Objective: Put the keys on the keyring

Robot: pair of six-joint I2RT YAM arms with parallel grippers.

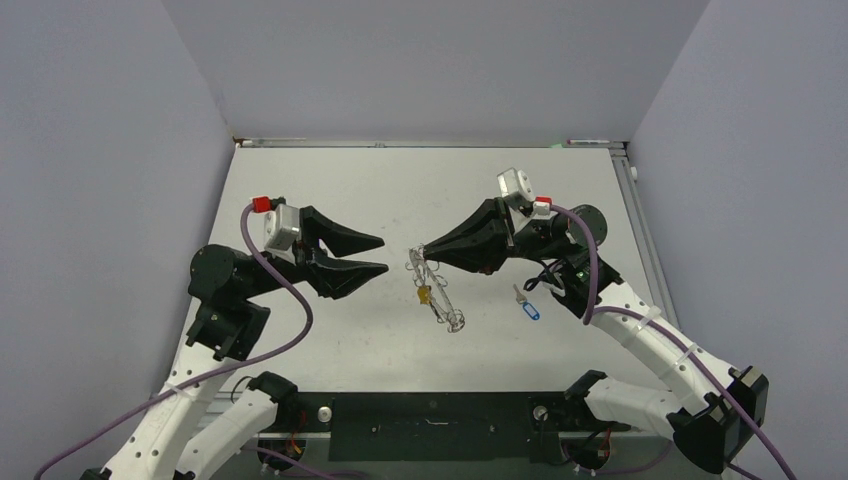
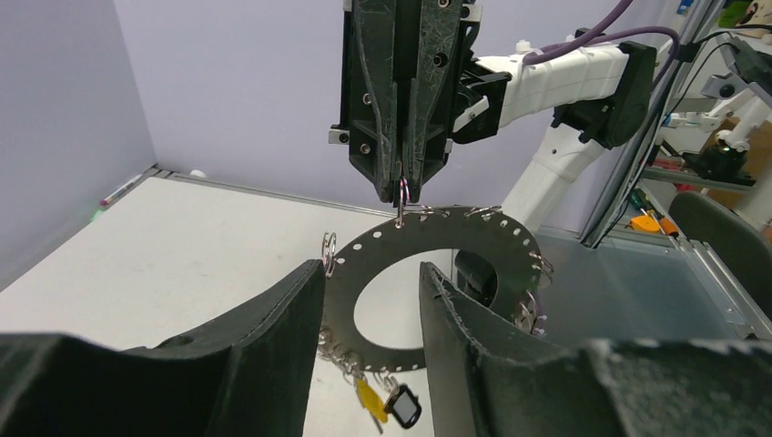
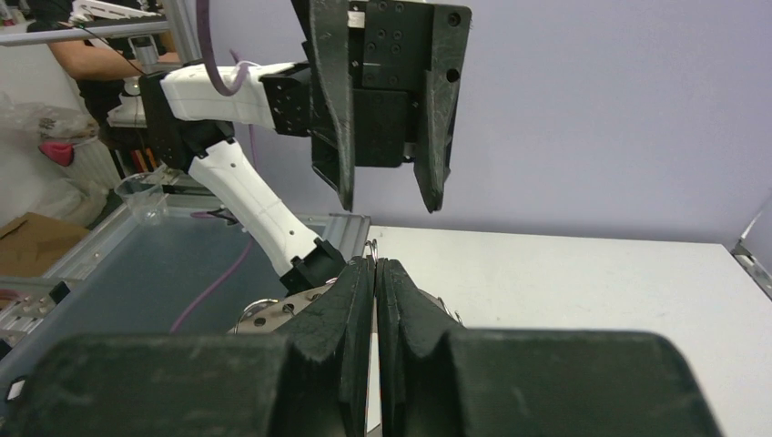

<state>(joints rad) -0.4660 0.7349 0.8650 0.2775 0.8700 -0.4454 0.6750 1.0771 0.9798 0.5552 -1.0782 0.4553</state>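
The keyring (image 1: 437,291) is a flat grey loop with holes round its rim and small split rings hooked in them. My right gripper (image 1: 419,250) is shut on a split ring at its top edge and holds it up on edge; this also shows in the right wrist view (image 3: 375,261). A yellow-tagged key (image 2: 369,398) and a dark tag (image 2: 405,407) hang from the keyring's (image 2: 455,233) lower rim. My left gripper (image 1: 384,254) is open and empty, just left of the keyring, its fingers either side of the loop's left rim in the left wrist view (image 2: 370,269). A blue-tagged key (image 1: 527,305) lies on the table under the right arm.
Grey walls close the table on the left, back and right. A metal rail (image 1: 430,143) runs along the far edge. A pen (image 2: 123,188) lies at the foot of the wall. The arm bases stand at the near edge.
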